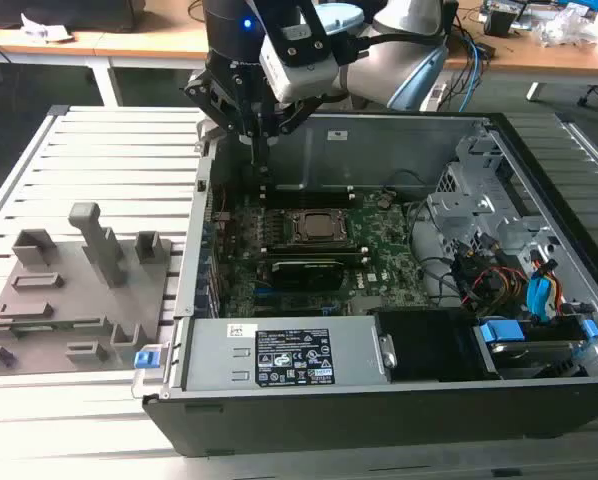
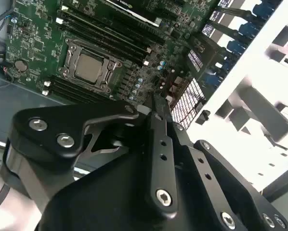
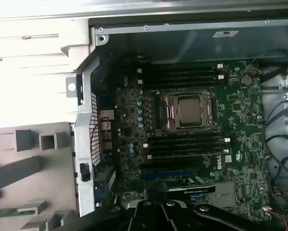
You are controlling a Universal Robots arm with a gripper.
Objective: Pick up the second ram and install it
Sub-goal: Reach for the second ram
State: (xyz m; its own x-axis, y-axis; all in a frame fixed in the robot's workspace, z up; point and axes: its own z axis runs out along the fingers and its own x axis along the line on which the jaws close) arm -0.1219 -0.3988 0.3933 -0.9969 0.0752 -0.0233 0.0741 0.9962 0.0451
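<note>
In the first wrist view a thin green stick, the second ram (image 3: 13,211), lies in a slot of the grey holder (image 3: 33,154) outside the case. My gripper (image 1: 256,150) hangs over the back left corner of the open computer case, above the motherboard (image 1: 379,250) and well away from the holder (image 1: 69,290). The black fingers (image 2: 158,139) meet at their tips in the second wrist view, and the gripper (image 2: 152,99) is shut with nothing seen between them. Dark memory slots (image 3: 182,144) run on both sides of the processor socket (image 3: 188,110).
The case's metal side wall (image 1: 194,250) stands between the holder and the motherboard. A power supply (image 1: 279,355) sits along the case's near edge, with drive bays and coloured cables (image 1: 529,290) at the exterior view's right. A graphics card (image 1: 304,272) lies near the socket.
</note>
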